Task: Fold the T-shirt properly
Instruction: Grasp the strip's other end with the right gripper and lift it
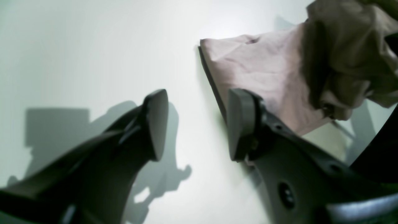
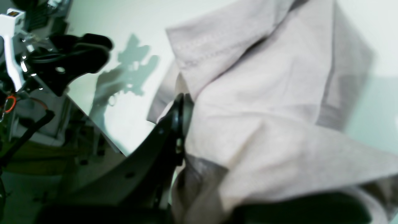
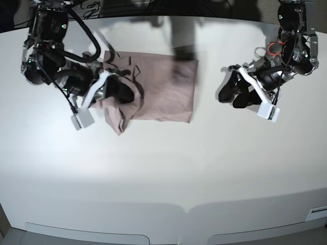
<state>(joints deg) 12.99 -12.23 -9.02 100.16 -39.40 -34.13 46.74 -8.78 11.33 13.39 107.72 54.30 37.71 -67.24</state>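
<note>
Left wrist view – left gripper (image 1: pixel 196 124): jaws about half open, nothing between them, only bare surface showing in the gap.
Left wrist view – T-shirt (image 1: pixel 267 71): lies flat beyond the far finger, its straight edge just past that fingertip; not touched by this gripper. At the top right a bunched, shadowed mass of the cloth rises off the surface.
Left wrist view – table (image 1: pixel 93 46): plain white, brightly lit, carrying the dark shadows of the fingers.

Right wrist view – right gripper (image 2: pixel 183 115): pressed together on a fold of the pink cloth; one dark finger shows, the other is hidden under fabric.
Right wrist view – T-shirt: draped over and around the gripper, a stitched hem running across the upper part.
Right wrist view – room: beyond the table's edge at lower left, dim floor and blurred furniture; the other arm's black gripper at upper left.

Base view – T-shirt (image 3: pixel 163 87): spread as a rough rectangle at the upper middle of the table (image 3: pixel 163 168), its left part crumpled and lifted.
Base view – right gripper (image 3: pixel 120 91): at that crumpled side, in the cloth.
Base view – left gripper (image 3: pixel 236 93): well apart from the shirt, over bare table.
Base view – containers: no bins or trays visible.
</note>
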